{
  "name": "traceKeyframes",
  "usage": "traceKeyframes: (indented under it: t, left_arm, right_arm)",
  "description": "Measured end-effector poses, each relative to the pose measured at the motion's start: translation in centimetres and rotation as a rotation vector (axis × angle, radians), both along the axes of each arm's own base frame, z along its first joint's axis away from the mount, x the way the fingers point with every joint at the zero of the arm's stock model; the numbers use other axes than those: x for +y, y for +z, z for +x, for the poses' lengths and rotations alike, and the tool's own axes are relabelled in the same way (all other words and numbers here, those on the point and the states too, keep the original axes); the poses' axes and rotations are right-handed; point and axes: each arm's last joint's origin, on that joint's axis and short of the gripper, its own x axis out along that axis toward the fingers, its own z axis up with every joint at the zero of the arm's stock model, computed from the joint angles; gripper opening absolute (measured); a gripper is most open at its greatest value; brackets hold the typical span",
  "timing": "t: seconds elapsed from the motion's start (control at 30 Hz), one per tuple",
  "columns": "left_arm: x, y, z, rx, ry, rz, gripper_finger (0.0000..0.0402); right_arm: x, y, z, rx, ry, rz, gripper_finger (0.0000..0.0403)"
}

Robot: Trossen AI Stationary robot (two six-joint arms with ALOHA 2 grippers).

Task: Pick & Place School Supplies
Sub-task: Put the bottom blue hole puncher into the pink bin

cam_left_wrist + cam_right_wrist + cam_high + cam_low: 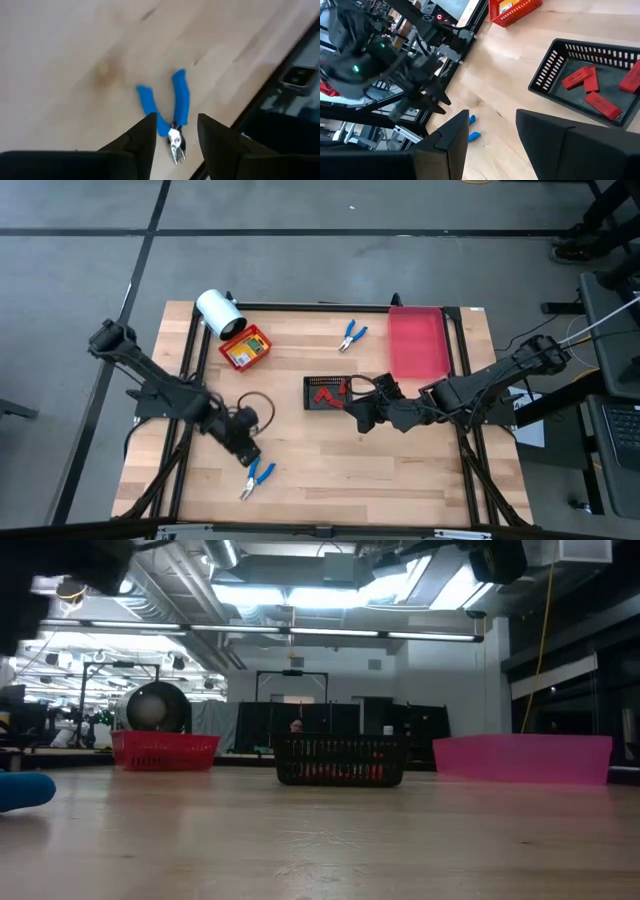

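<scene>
A blue-handled plier tool [258, 477] lies flat on the wood near the table's near edge. My left gripper [245, 442] hovers over it, open; in the left wrist view its fingers [175, 135] stand on either side of the metal nose of the pliers [170, 112], apart from it. Another pair of blue pliers [351, 335] lies toward the far edge. Red rectangular pieces [590, 85] lie in the black tray [325, 393]. Yellow-orange boxes [245, 350] sit in the red basket [165, 750]. My right gripper [362, 415] is open, raised beside the black tray's near right corner.
A white cylinder roll [218, 312] lies at the far left, next to the red basket. A pink-red tray [418, 342] stands at the far right. Bare wood stretches along the near edge between the arms. A black frame rail runs along the table's left side.
</scene>
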Motion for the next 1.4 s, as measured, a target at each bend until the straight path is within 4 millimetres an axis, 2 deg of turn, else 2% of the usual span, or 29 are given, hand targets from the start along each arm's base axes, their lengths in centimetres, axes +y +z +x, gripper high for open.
traceKeyframes:
  t: [0.13,0.27,0.6,0.7,0.77,0.83,0.87,0.9,1.0,1.1,1.23,1.4]
  left_arm:
    - [-1.6,-1.6,0.0,0.069,0.072,0.01,0.0154]
    - [-2.5,-3.2,1.0,0.088,0.089,0.014,0.0172]
    - [-3.4,-7.5,2.1,0.242,0.124,0.057,0.0181]
    - [-3.4,-8.3,2.4,0.27,0.12,0.077,0.0157]
    - [-3.2,-8.5,2.6,0.266,0.097,0.09,0.0113]
    - [-2.8,-8.4,3.0,0.245,0.083,0.103,0.0053]
    - [-2.6,-8.2,3.1,0.23,0.073,0.107,0.0033]
    - [-2.2,-8.0,3.2,0.205,0.072,0.136,0.0029]
    - [-0.8,-7.1,3.8,0.122,0.102,0.212,0.0029]
    - [0.1,-5.3,4.1,0.004,0.09,0.255,0.0029]
    - [2.7,-1.6,4.9,-0.252,0.163,0.361,0.0029]
    - [6.0,4.0,6.6,-0.657,0.088,0.365,0.0029]
  right_arm:
    - [0.3,0.0,-0.1,-0.001,0.012,0.003,0.0168]
    - [0.4,0.0,-0.1,0.007,0.039,0.019,0.0168]
    - [0.5,0.2,0.0,-0.022,0.048,0.034,0.0168]
    - [0.5,0.3,0.1,-0.025,0.048,0.035,0.0168]
    - [0.5,0.3,0.0,-0.025,0.049,0.034,0.0168]
    - [0.5,0.3,0.1,-0.024,0.054,0.025,0.0168]
    - [0.5,0.3,0.1,-0.026,0.058,0.02,0.0168]
    - [0.5,0.4,0.1,-0.031,0.06,0.017,0.0168]
    - [0.6,0.6,0.2,-0.049,0.072,0.004,0.0168]
    - [0.5,1.2,0.3,-0.093,0.096,-0.029,0.0168]
    - [-0.4,2.7,0.6,-0.188,0.138,-0.072,0.0168]
    - [-1.9,4.2,1.4,-0.306,0.265,-0.105,0.0168]
